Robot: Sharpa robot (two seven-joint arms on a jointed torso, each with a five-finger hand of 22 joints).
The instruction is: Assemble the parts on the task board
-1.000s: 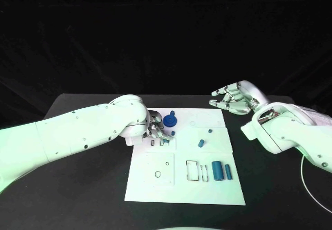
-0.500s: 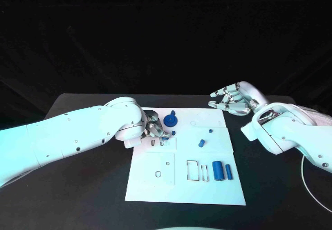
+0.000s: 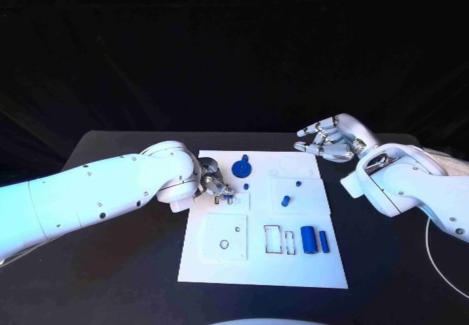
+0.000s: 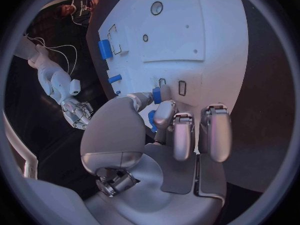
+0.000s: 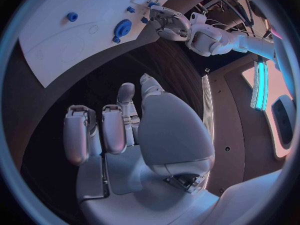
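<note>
Under left robot hand [image 4: 159, 120], wrist view reveals pinched blue part [image 4: 157, 94].

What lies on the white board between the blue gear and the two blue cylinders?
In the head view, three small blue pegs lie between the gear and the cylinders, on the board.

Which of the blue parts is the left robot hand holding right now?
The small blue part pinched in the left robot hand, over the task board slots. The gear, the small pegs and the two long pieces lie free.
</note>
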